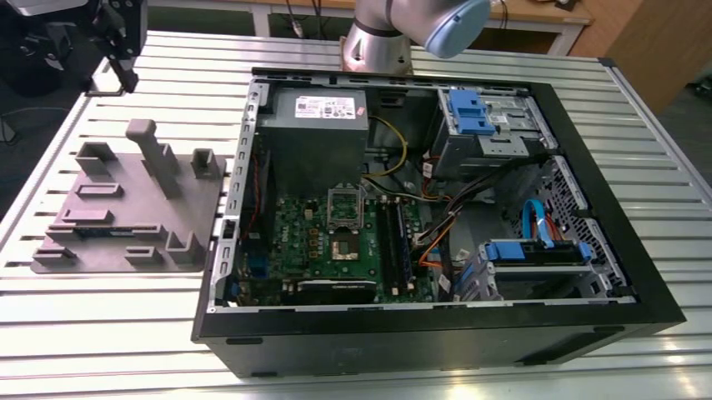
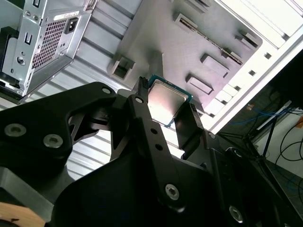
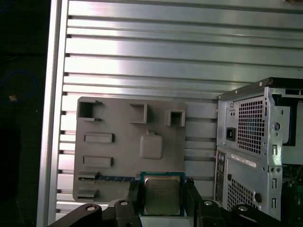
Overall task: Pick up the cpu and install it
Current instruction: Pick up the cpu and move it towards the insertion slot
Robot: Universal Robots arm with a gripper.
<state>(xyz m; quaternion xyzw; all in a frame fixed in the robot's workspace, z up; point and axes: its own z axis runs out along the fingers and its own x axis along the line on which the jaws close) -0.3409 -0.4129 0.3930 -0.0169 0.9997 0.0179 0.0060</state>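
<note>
Two fingers (image 3: 190,198) of the tool (image 3: 162,202) pinch the square cpu (image 3: 162,191) by its sides, silver top facing the wrist.

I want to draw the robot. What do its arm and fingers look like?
The arm is a shiny silver-grey tube with a light blue cap on its joint. The gripper is all black, with flat fingers and round silver screws.

Slatted metal table (image 1: 100,333), wooden furniture (image 1: 639,33) behind
</note>
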